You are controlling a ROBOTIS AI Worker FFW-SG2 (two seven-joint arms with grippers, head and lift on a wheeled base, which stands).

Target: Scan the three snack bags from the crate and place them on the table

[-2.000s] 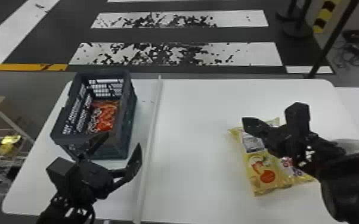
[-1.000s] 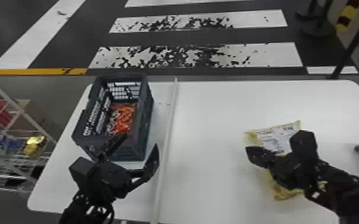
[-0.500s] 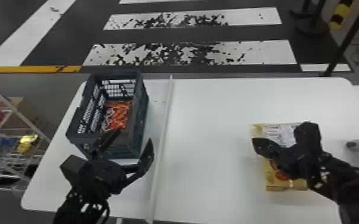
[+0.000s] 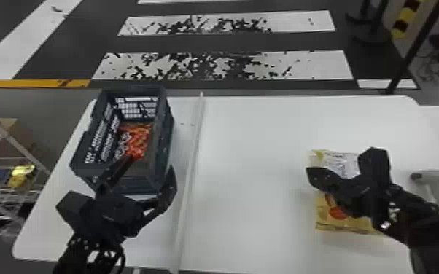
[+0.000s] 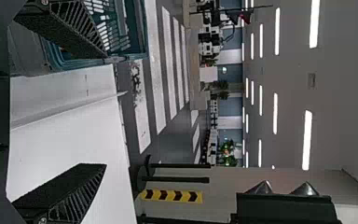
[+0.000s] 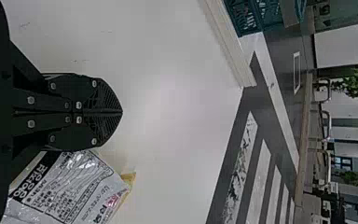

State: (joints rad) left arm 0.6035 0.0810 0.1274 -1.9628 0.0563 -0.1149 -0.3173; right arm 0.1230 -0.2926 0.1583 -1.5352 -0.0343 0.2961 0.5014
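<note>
Snack bags (image 4: 327,223) lie split, presumably by scanning, yellow near the worktop's (image 4: 251,164) right edge, orange in the left-edge crate (image 4: 164,145), the left end effector (image 4: 151,164) spread, the right end effector (image 6: 121,112) pressed together.

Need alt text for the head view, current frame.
Two black robot grippers over a white table: the left gripper, open, at the near end of a dark crate holding red-orange snack packaging; the right gripper, shut, above yellow snack packaging. A white handheld scanner lies at far right.
</note>
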